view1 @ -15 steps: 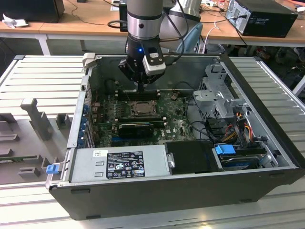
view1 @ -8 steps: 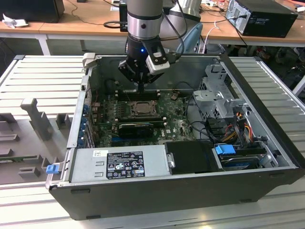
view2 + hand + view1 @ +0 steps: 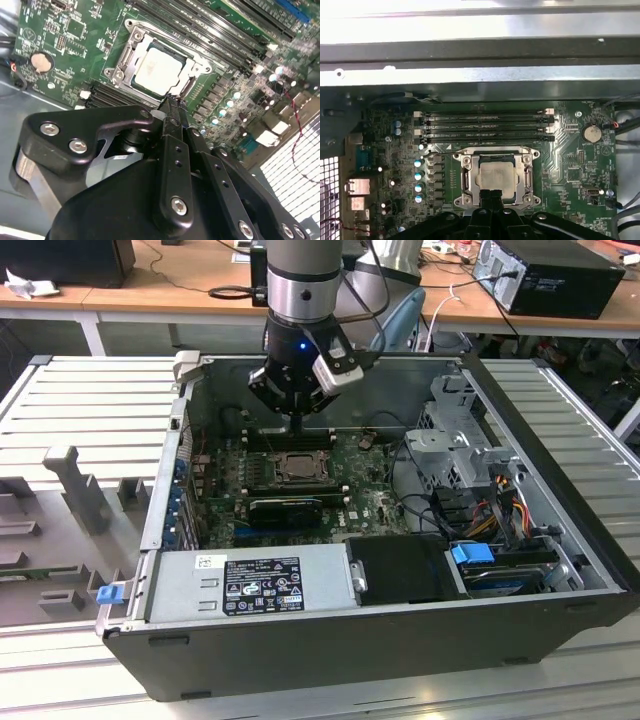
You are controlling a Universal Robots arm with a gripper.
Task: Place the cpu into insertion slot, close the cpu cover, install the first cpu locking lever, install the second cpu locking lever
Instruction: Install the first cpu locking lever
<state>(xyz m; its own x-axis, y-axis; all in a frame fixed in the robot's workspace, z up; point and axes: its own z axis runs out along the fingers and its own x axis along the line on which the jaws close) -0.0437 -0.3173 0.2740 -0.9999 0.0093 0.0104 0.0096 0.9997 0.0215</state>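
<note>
The hand (image 3: 300, 426) hangs down inside the open computer box (image 3: 160, 490), right over the green board (image 3: 570, 165). Its two fingers are pressed together and we see nothing between them, so it is clenched and carries nothing.

The chip (image 3: 159, 72) lies flat in the slot (image 3: 152, 46). The cover (image 3: 127, 52) is down over it like a picture frame, and the pale face of the chip shows through its big window. In both wrist views the hand's tips (image 3: 492, 192) sit at one edge of the slot, just beside the chip. They are still well above the metal rim, and they do not touch it. The chip lies straight ahead of the tips and below them. It is square, so it has no long side to line up with.

We cannot make out the thin locking levers well enough to say if they are hooked down.

Long black memory rails (image 3: 485, 125) run side by side just beside the slot. A round silver battery (image 3: 592, 132) sits farther off on the board. In the exterior view a long black card (image 3: 285, 508) lies on the near side of the slot, and a grey power box (image 3: 250, 580) fills the front of the computer box. A bunch of wires (image 3: 500, 510) lies well apart, at the exterior view's right. Nothing stands between the hand and the slot.
</note>
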